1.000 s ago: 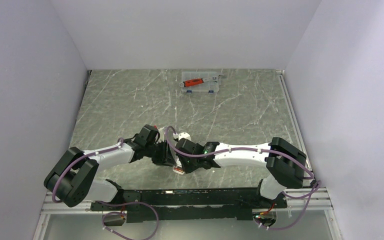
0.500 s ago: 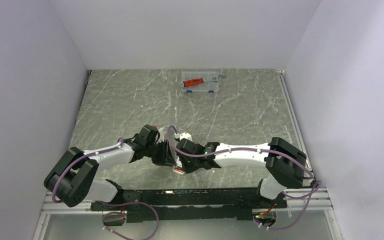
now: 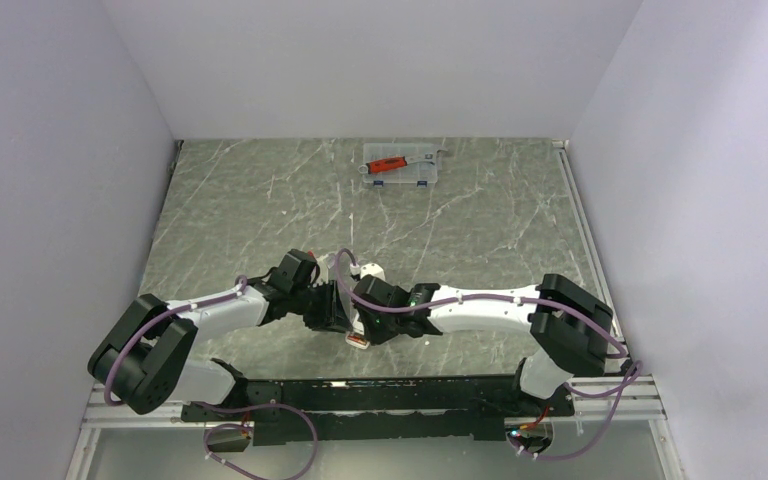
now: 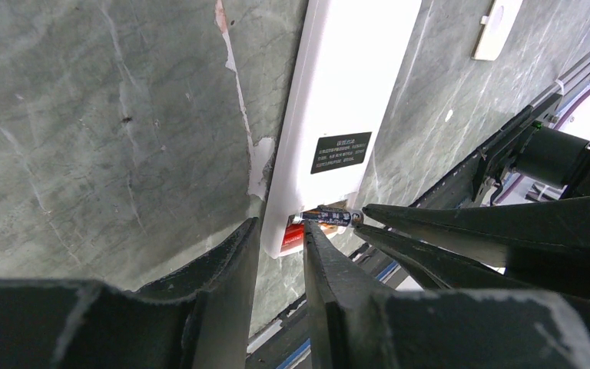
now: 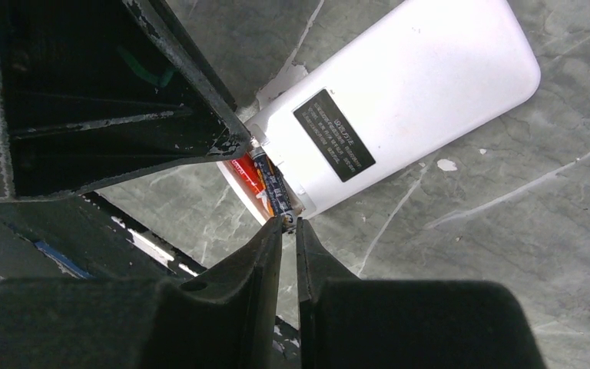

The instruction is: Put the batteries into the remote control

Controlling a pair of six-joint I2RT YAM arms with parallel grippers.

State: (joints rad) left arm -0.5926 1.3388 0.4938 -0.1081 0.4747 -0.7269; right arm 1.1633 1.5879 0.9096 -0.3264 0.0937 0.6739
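Note:
The remote control (image 4: 346, 84) lies back up on the table, with a black label and its open recess at the near end; it also shows in the right wrist view (image 5: 407, 92). My left gripper (image 4: 280, 227) is part open at that near end, one finger on each side. A red-orange battery (image 5: 247, 173) lies in the recess. My right gripper (image 5: 290, 223) is shut on the end of a dark battery (image 5: 270, 183), which lies slanted over the recess beside the red one. In the top view both grippers meet over the remote (image 3: 359, 338).
A small white square plastic piece (image 4: 496, 27) lies on the table to the right of the remote. A clear plastic case (image 3: 400, 166) with a red-handled tool stands at the back. The black rail (image 3: 360, 395) runs along the near edge, on the near side of the grippers.
My right wrist has not moved. The left arm and the remote have stayed put.

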